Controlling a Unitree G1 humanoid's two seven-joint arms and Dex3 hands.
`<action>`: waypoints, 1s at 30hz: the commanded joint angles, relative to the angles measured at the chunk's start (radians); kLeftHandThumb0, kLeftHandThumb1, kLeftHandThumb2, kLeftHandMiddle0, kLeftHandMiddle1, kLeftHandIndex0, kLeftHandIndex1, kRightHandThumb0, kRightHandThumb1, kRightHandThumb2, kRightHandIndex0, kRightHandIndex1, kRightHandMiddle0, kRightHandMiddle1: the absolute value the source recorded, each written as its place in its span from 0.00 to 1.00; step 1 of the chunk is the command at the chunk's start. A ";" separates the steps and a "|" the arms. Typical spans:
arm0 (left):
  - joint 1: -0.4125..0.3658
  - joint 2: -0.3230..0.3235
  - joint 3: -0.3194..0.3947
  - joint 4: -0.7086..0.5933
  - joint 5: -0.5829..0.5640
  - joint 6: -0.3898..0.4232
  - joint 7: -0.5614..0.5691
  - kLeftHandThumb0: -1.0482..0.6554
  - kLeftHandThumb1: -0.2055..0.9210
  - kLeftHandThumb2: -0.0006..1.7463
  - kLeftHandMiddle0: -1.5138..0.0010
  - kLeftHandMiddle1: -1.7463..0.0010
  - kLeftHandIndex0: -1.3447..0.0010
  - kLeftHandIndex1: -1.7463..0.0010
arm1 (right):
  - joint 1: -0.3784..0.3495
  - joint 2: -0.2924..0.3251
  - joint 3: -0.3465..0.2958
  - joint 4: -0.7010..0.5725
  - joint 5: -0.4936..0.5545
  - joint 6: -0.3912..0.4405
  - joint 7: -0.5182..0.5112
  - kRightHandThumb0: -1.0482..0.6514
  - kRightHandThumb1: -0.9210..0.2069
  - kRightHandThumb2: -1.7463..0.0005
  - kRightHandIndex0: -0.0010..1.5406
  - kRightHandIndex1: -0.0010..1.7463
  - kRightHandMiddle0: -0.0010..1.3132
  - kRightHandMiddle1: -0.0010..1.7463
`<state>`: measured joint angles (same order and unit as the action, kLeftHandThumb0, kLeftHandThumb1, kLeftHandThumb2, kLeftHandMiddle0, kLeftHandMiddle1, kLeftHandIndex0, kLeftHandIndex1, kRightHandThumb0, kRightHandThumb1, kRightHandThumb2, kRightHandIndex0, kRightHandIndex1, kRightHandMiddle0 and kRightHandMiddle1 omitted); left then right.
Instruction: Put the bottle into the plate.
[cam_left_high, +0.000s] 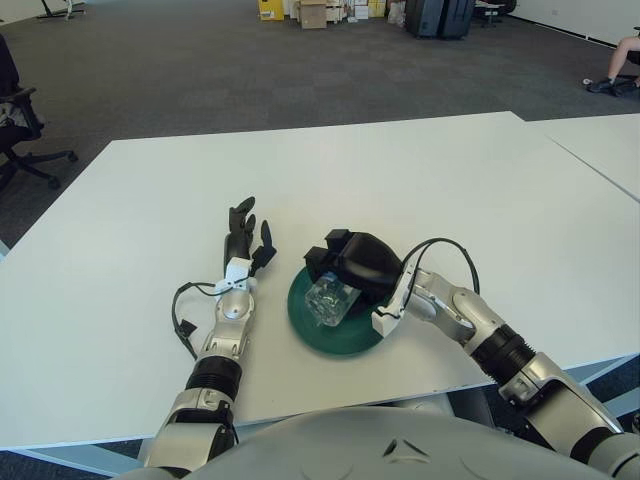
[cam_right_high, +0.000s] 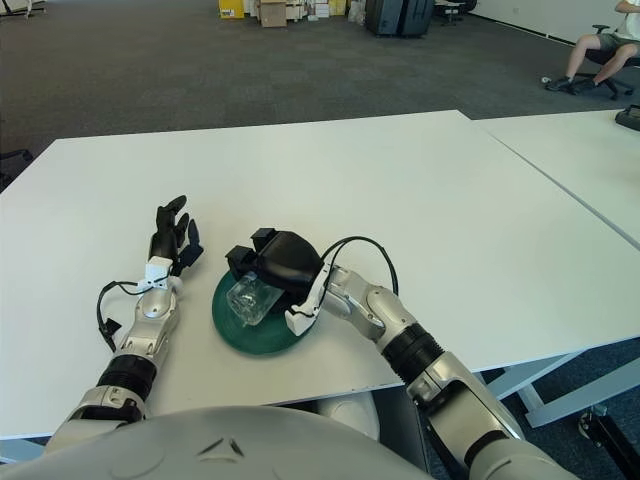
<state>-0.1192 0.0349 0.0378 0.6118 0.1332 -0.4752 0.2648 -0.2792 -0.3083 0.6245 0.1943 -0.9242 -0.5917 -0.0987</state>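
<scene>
A clear plastic bottle (cam_left_high: 327, 299) lies on its side over the dark green plate (cam_left_high: 306, 325) near the table's front edge. My right hand (cam_left_high: 345, 262) is above the plate with its black fingers curled over the bottle's upper end, holding it. Whether the bottle touches the plate's surface I cannot tell. My left hand (cam_left_high: 245, 232) shows on the white table just left of the plate, fingers spread and holding nothing.
The white table (cam_left_high: 400, 180) stretches far back and to both sides. A second white table (cam_left_high: 600, 140) adjoins at the right. An office chair (cam_left_high: 15, 125) stands off the far left, boxes and a seated person lie beyond on the carpet.
</scene>
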 joint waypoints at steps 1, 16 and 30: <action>-0.037 0.009 0.002 0.014 0.011 -0.021 0.009 0.18 1.00 0.49 0.73 0.99 1.00 0.53 | -0.018 -0.004 -0.005 -0.010 -0.002 -0.009 -0.019 0.62 0.74 0.09 0.52 0.98 0.42 1.00; -0.042 0.011 0.004 0.029 0.017 -0.035 0.011 0.17 1.00 0.49 0.74 1.00 1.00 0.53 | 0.003 -0.032 -0.018 -0.061 -0.009 -0.027 -0.037 0.61 0.73 0.13 0.50 1.00 0.48 0.92; -0.047 0.013 0.007 0.038 0.004 -0.027 -0.006 0.19 1.00 0.49 0.74 1.00 1.00 0.52 | 0.001 -0.051 -0.028 -0.097 -0.046 -0.068 -0.126 0.39 0.27 0.47 0.45 1.00 0.29 1.00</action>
<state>-0.1335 0.0378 0.0380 0.6420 0.1427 -0.4997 0.2656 -0.2555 -0.3545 0.6171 0.1191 -0.9593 -0.6526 -0.1928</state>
